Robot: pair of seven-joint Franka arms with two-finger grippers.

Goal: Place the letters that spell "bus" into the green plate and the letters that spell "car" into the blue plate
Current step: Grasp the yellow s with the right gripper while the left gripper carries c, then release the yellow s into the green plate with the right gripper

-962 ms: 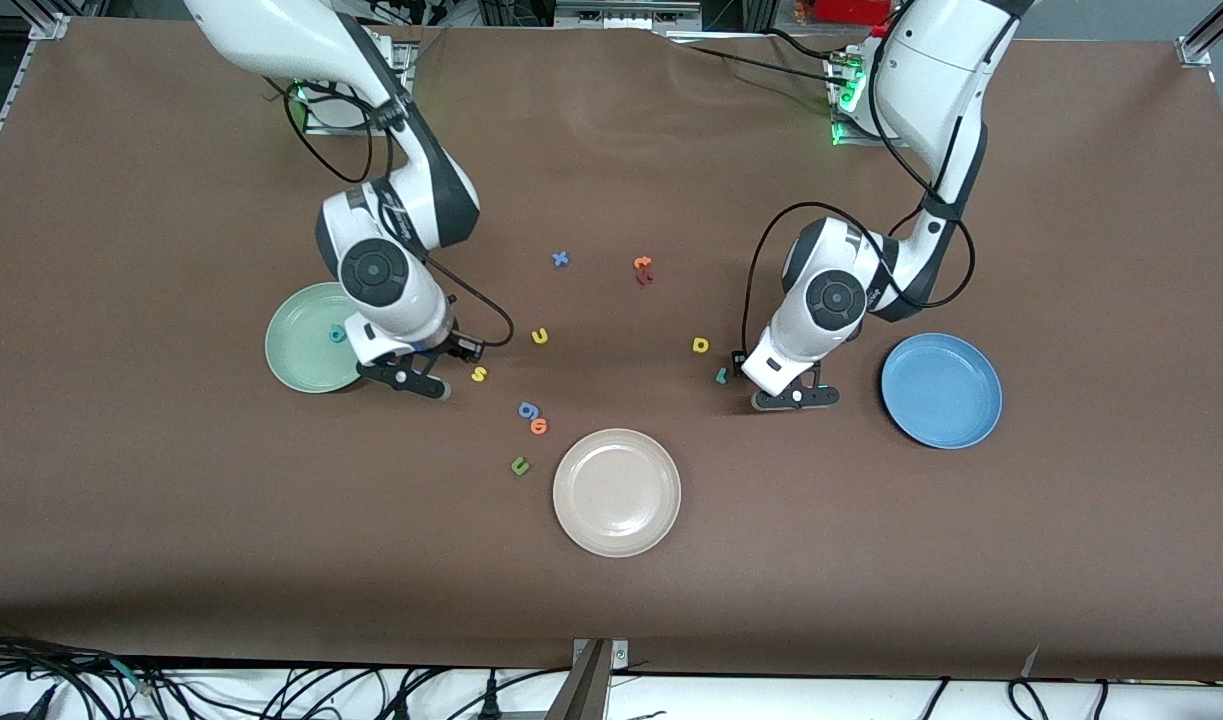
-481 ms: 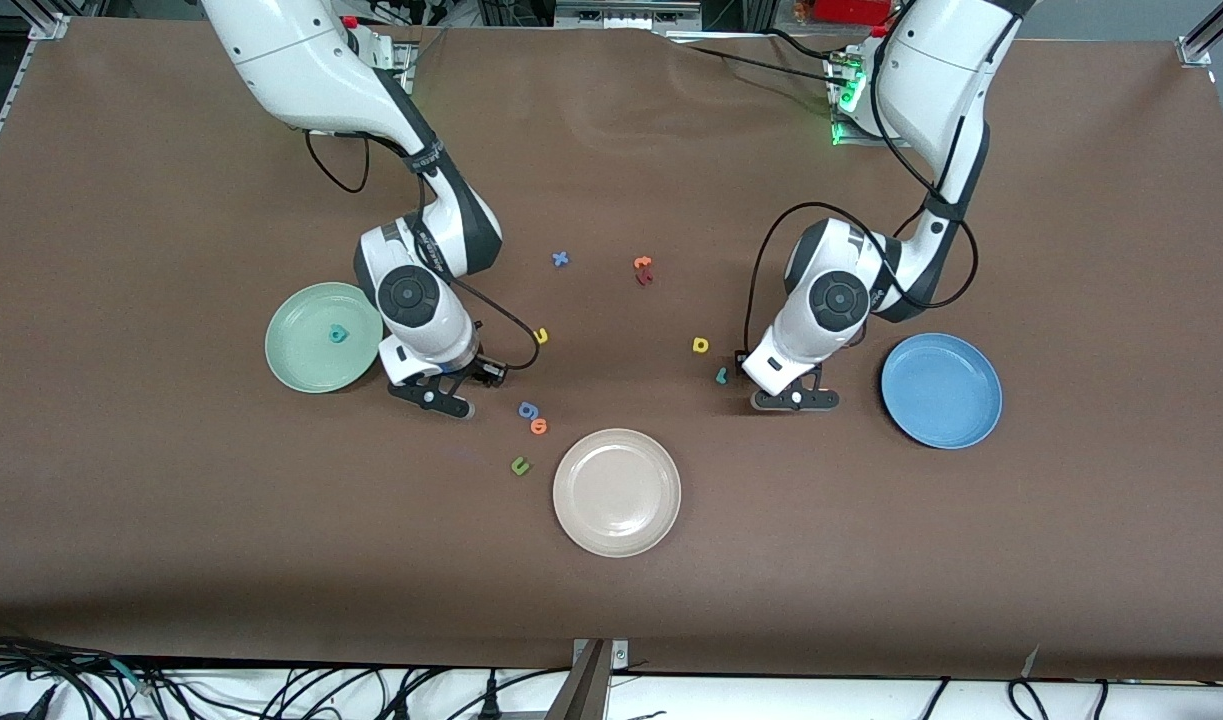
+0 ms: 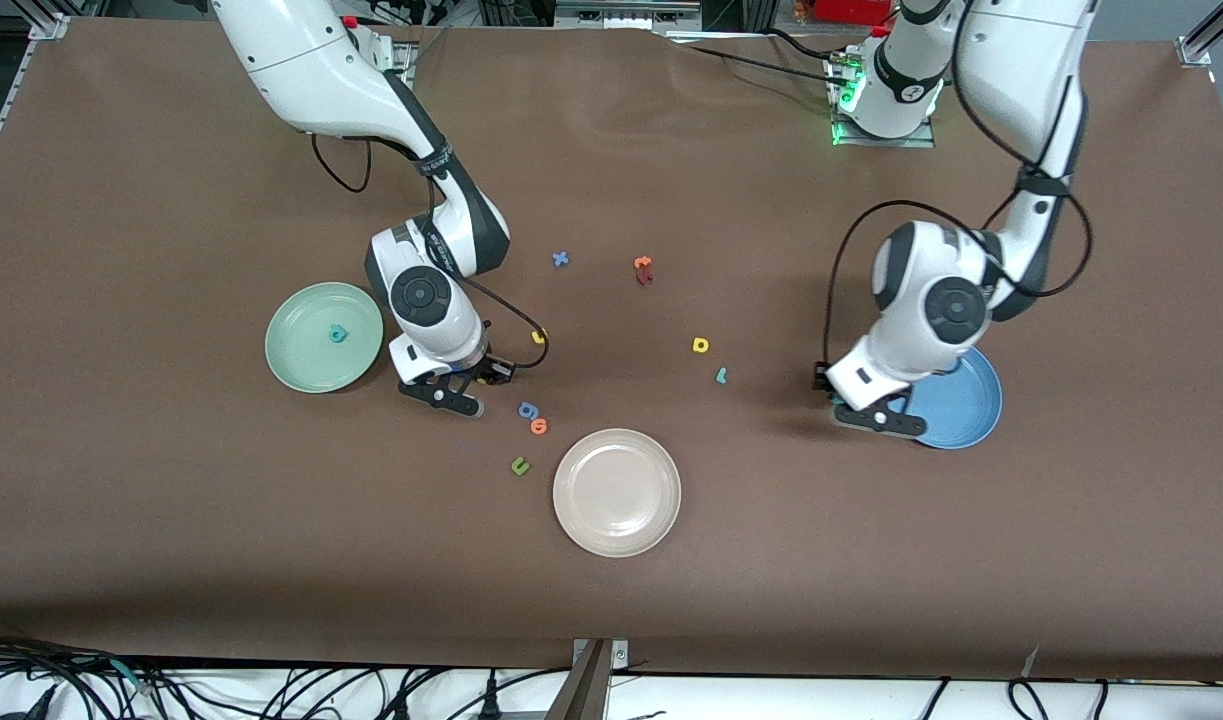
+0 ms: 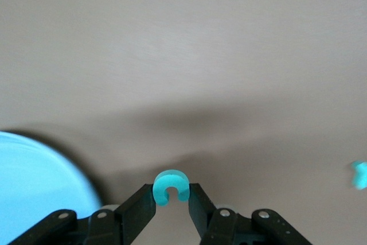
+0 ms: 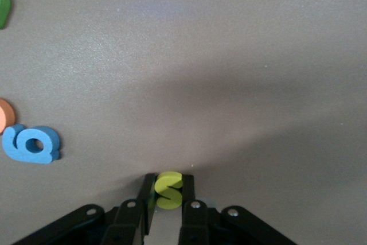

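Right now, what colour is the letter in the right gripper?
Yellow: the s, clearest in the right wrist view.

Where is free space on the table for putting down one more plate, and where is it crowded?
Bare cloth lies between the beige-white plate and the blue plate. Crowded: the blue g, orange o and green u beside the right gripper.

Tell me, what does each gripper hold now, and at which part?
The left gripper pinches the teal c at its two open ends. The right gripper clamps the yellow s by its sides.
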